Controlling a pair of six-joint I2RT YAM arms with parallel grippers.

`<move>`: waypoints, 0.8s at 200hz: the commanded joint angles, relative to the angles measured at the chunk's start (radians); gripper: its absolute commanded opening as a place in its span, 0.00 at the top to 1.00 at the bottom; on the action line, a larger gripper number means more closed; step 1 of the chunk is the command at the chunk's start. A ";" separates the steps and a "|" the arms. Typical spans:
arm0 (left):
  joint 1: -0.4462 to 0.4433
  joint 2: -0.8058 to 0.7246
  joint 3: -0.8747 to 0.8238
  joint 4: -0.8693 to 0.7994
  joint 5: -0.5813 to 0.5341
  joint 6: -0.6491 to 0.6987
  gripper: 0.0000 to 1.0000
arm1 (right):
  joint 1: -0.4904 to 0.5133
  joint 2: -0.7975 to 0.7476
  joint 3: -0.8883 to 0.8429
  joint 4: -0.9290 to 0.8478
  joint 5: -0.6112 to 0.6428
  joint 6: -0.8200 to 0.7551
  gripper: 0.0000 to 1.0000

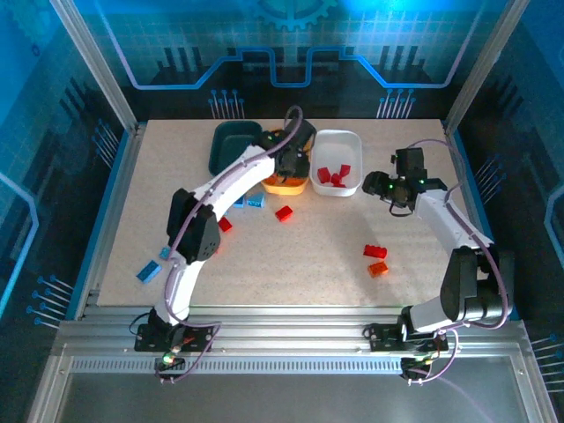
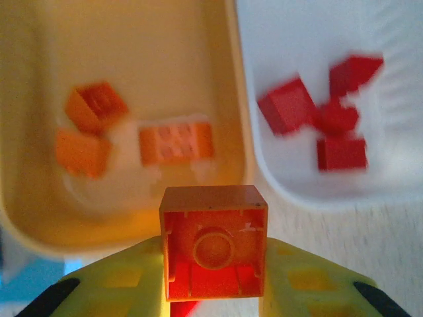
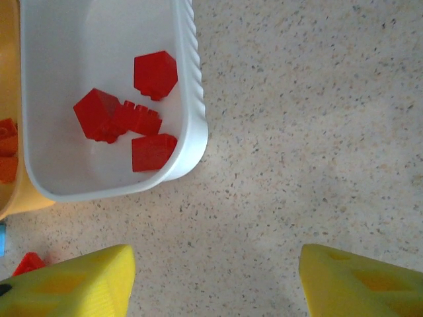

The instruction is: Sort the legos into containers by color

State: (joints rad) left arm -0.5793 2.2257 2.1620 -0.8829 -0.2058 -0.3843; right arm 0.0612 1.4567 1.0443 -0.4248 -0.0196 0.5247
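My left gripper is shut on an orange lego, its hollow underside facing the camera. It hangs over the near rim of the yellow-orange container, which holds three orange legos. The white container beside it holds several red legos. From above, the left gripper is over the yellow-orange container. My right gripper is open over bare table, to the right of the white container. The dark teal container sits at the back left.
Loose legos lie on the table: a red one and two blue ones near the trays, a red one by the left arm, a blue one at the front left, a red and an orange at the front right.
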 commanded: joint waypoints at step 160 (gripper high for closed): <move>0.059 -0.422 -0.405 0.252 0.137 -0.047 0.13 | 0.117 -0.256 -0.233 -0.193 0.147 0.194 0.23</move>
State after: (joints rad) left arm -0.4854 2.1204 2.0102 -0.8265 -0.0959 -0.3927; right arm 0.1516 1.2869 0.9009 -0.4973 0.0715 0.6102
